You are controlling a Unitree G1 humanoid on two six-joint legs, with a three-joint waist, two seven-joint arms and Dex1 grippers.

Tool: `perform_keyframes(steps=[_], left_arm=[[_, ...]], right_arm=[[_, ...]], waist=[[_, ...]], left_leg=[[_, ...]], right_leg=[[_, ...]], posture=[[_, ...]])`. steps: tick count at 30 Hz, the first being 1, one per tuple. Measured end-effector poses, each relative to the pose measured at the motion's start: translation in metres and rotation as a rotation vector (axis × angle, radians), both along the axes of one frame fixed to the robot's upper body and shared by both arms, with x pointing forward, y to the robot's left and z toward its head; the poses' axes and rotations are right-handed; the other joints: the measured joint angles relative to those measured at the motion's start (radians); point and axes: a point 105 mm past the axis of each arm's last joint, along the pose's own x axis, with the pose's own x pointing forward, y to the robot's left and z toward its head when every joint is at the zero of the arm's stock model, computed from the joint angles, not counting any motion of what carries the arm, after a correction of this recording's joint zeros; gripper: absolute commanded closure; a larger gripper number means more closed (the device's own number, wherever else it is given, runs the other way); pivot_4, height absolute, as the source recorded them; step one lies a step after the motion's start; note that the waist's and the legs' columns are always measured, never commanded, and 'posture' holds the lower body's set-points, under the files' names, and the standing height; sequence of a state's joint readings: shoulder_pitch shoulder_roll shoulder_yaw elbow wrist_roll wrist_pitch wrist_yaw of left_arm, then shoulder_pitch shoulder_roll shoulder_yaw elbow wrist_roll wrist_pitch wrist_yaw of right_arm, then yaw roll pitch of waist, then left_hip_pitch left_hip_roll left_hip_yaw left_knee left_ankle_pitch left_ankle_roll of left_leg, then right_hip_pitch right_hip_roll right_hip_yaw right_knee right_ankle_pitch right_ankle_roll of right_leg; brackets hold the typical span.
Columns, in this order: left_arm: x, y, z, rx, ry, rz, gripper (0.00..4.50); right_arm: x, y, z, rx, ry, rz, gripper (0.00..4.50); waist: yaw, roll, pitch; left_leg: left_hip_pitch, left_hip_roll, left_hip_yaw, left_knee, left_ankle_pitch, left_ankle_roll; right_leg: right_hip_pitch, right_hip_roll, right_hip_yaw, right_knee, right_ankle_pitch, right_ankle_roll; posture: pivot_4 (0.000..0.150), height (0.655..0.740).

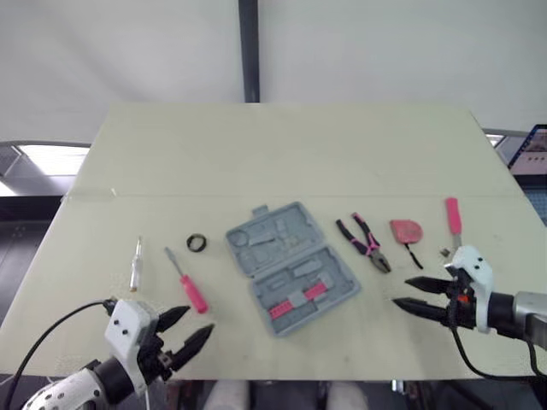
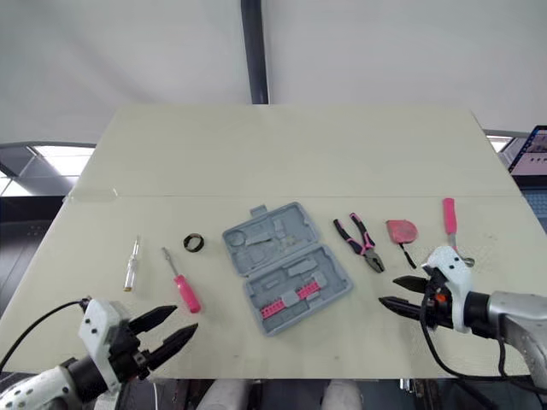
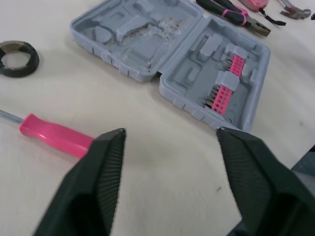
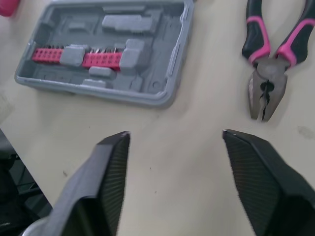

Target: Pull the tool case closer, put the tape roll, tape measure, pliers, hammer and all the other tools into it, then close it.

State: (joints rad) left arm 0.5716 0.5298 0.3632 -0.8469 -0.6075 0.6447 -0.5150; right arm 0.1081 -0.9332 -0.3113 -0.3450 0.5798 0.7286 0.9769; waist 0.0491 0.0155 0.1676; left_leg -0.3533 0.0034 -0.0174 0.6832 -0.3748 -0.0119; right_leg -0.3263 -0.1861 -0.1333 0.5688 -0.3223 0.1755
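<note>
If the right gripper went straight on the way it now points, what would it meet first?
Probably the edge of the open tool case; the right gripper, open, aims at it across bare table. The pliers lie just aside.

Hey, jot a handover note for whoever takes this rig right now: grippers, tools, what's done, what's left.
Left gripper and right gripper: jaws open, empty, at the front edge of the table.
Tool case lies open mid-table. To its left: tape roll, pink screwdriver, small pale screwdriver. To its right: pliers, tape measure, hammer.
Done: nothing packed yet.
Left: pull case closer, load all six tools, close it.
</note>
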Motion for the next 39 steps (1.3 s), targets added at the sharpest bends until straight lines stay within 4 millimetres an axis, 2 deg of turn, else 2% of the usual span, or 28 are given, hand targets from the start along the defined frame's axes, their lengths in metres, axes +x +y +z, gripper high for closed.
perform_keyframes(steps=[2,3,4,9,16,22,28,39], left_arm=[[0.012,-0.001,0.006,-0.005,-0.011,-0.010,3.77],[0.018,0.000,0.007,-0.008,-0.004,-0.013,4.39],[0.022,0.000,0.008,-0.010,0.001,-0.014,4.46],[0.040,-0.005,0.005,0.000,0.069,-0.065,4.46],[0.056,-0.006,-0.010,-0.011,0.181,-0.121,4.46],[0.070,-0.016,-0.023,0.023,0.225,-0.175,4.46],[0.075,-0.024,-0.038,0.107,0.241,-0.201,4.46],[0.082,-0.032,-0.047,0.147,0.236,-0.185,4.46]], right_arm=[[0.008,0.009,0.005,0.001,-0.016,0.033,3.84],[0.012,0.014,0.006,-0.002,-0.021,0.052,4.46],[0.016,0.017,0.006,-0.004,-0.023,0.065,4.49],[0.052,0.038,0.009,-0.038,-0.073,0.114,4.49],[0.093,0.057,-0.002,-0.093,-0.054,0.108,4.49],[0.112,0.071,-0.020,-0.135,-0.021,0.119,4.49],[0.122,0.075,-0.026,-0.161,-0.019,0.128,4.49],[0.134,0.094,-0.029,-0.153,-0.035,0.179,4.49]], waist=[[0.000,0.000,0.000],[-0.002,0.000,0.000],[-0.003,0.000,0.000],[-0.022,0.000,0.000],[-0.029,0.000,0.000],[-0.030,0.000,0.000],[-0.040,0.000,0.000],[-0.055,0.000,0.000]], left_leg=[[0.000,0.000,0.000,0.000,0.000,0.000],[0.001,0.000,0.000,0.000,0.000,0.000],[0.001,0.000,0.000,0.000,0.000,0.000],[0.000,0.000,0.000,0.000,0.001,-0.001],[-0.003,0.000,0.003,-0.001,0.001,-0.002],[-0.005,0.000,0.004,-0.001,0.001,-0.003],[-0.005,0.000,0.004,-0.001,0.001,-0.003],[-0.005,0.000,0.004,-0.001,0.001,-0.003]], right_leg=[[0.000,0.000,0.001,0.001,0.000,0.000],[0.000,0.000,0.001,0.001,0.000,0.000],[0.000,0.000,0.001,0.001,0.000,0.000],[-0.003,0.001,0.001,0.004,0.000,0.000],[-0.011,0.001,0.004,0.008,0.000,0.000],[-0.016,0.001,0.006,0.014,0.000,0.000],[-0.017,0.001,0.006,0.015,0.000,0.000],[-0.018,0.001,0.006,0.016,0.000,0.000]], posture=[[0.150,0.7400],[0.150,0.7400],[0.150,0.7400],[0.150,0.7400],[0.150,0.7400],[0.150,0.7400],[0.150,0.7400],[0.150,0.7400]])
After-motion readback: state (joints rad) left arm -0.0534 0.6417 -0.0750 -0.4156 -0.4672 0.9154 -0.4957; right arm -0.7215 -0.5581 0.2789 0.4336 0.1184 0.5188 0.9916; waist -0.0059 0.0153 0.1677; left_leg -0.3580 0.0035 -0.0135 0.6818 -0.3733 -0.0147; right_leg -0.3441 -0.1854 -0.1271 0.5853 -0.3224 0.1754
